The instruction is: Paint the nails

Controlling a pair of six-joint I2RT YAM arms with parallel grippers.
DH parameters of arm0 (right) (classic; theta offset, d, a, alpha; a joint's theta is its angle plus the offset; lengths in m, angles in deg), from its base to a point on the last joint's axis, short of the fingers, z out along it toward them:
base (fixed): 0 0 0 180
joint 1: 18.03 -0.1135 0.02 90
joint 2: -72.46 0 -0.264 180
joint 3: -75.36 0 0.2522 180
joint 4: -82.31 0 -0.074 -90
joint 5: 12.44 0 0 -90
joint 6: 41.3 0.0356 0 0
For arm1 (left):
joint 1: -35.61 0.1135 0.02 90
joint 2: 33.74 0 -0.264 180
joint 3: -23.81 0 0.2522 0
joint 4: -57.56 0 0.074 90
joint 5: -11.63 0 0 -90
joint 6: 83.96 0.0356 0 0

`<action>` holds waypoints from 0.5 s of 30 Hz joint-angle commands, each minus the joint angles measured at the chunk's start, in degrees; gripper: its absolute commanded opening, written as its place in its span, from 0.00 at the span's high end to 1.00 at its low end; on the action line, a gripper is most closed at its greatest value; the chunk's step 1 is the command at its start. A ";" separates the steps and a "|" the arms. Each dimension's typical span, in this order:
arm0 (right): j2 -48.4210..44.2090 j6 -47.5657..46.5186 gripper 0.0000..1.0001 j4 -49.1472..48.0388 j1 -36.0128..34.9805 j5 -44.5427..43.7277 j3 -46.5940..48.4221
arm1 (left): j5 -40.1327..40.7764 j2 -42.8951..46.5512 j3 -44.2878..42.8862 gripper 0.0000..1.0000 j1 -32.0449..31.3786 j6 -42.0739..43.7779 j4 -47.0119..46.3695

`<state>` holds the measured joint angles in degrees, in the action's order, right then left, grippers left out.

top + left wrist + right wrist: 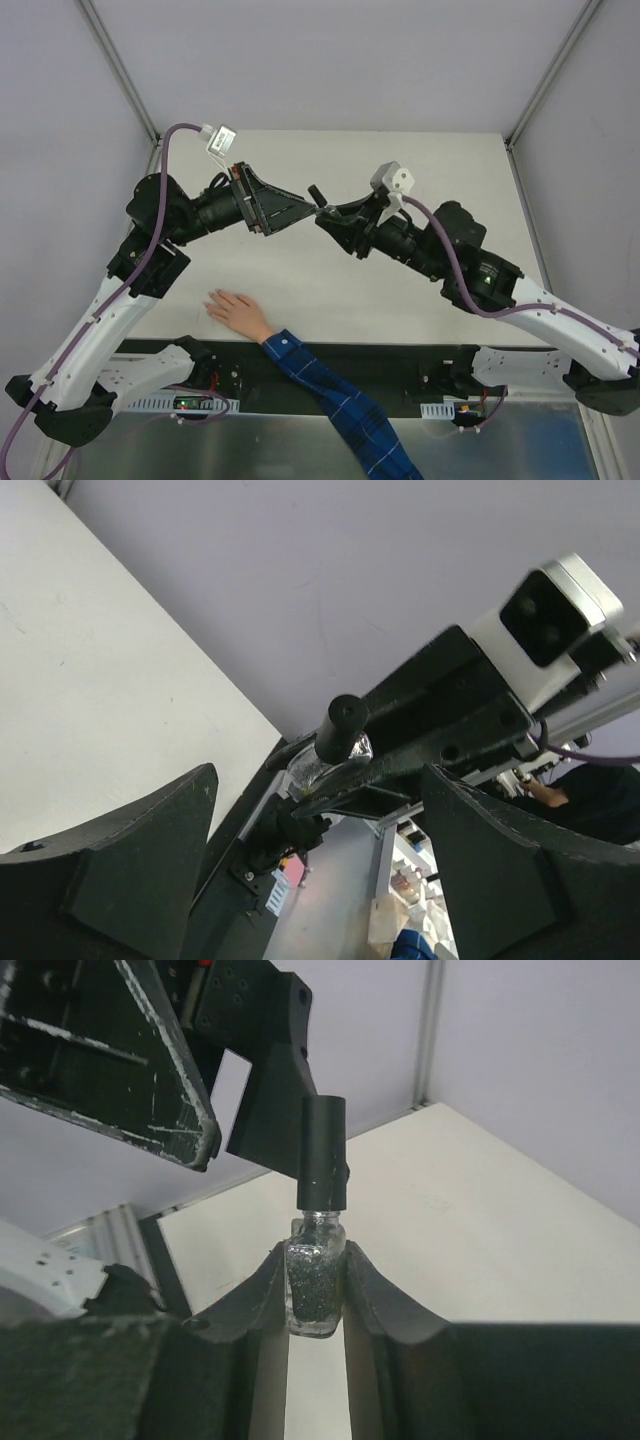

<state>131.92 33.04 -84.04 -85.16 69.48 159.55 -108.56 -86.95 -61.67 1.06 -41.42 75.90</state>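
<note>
Nails [211, 300] near table [350, 300] edge, open tabletop beyond (left jaws wide apart, right jaws tight around bottle [315, 1285])

- Tiny fingertip nails [213, 301] of a pale flesh-coloured hand [240, 310]: too small to show colour or coating.
- The hand lies flat with fingers spread, pointing left, near the front edge of the white table [420, 300].
- A blue plaid sleeve [340, 400] covers the arm.

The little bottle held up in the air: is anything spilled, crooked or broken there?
Nothing stands out. The bottle sits squarely between the fingers of the right gripper with its black cap on, and no spill or damage shows. The left gripper stands open with the cap between its fingers.
</note>
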 commanded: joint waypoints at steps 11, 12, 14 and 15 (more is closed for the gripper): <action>-0.58 30.15 1.00 -17.18 16.94 41.91 -4.16 | -9.36 -2.42 2.38 0.37 -0.35 -4.13 -17.32; -0.49 30.60 1.00 -17.46 17.04 42.26 -4.43 | -9.44 -2.25 2.46 0.41 -0.35 -4.04 -17.32; -0.40 30.86 1.00 -18.07 17.30 42.70 -4.52 | -9.35 -2.51 2.29 0.43 -0.35 -4.04 -17.32; -0.14 30.87 1.00 -17.99 17.30 42.71 -4.43 | -9.44 -2.51 2.29 0.50 -0.35 -3.95 -17.32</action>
<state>131.79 59.99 -94.95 -68.42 107.03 154.87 -115.93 -89.96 -59.29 1.06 -44.78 63.37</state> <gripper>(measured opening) 0.250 0.572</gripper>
